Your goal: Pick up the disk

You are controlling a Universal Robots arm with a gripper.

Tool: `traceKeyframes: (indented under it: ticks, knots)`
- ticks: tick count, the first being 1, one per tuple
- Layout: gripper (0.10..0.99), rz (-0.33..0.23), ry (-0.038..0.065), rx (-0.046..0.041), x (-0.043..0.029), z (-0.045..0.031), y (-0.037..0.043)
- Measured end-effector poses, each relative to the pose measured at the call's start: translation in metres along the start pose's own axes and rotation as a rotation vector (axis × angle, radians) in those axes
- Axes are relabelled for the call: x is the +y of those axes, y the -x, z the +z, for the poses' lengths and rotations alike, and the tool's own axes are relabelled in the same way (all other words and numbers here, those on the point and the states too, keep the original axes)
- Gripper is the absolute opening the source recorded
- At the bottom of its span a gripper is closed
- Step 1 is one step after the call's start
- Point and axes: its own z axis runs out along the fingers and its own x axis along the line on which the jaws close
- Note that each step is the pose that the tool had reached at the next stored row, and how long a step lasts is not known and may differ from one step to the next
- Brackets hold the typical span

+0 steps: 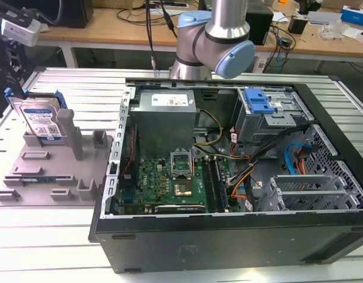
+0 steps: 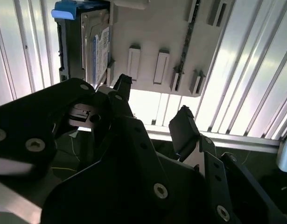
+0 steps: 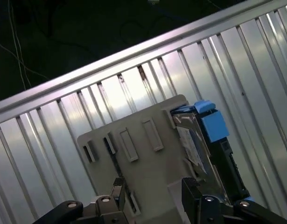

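Observation:
The disk (image 1: 42, 121) is a silver-grey hard drive with a white-and-blue label and blue side rails. It stands on edge in a slot at the far end of the grey fixture tray (image 1: 51, 177), on the exterior view's left. Both wrist views show the disk (image 2: 99, 44) (image 3: 192, 140) and the tray (image 2: 157, 28) (image 3: 143, 158). My gripper (image 2: 152, 100) (image 3: 154, 189) is open, with nothing between its black fingertips (image 2: 122, 84). It hangs above the tray, apart from the disk and off to one side of it.
An open computer case (image 1: 228, 165) fills the table's middle and the exterior view's right, with a blue-handled drive cage (image 1: 258, 103) inside. The arm's base (image 1: 213, 35) stands behind the case. The slatted metal table (image 1: 51, 247) has bare room around the tray.

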Motion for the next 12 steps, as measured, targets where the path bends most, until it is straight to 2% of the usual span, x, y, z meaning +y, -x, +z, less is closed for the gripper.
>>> traceKeyframes:
  ticks: [4,6,12]
  knots:
    - [0.600,-0.055,-0.021,-0.0077,-0.0001,0.0000,0.0000]
    - [0.600,-0.082,-0.027,-0.0086,-0.0002,0.0001,0.0001]
    - [0.600,-0.234,-0.029,0.0051,-0.0002,0.0018,0.0000]
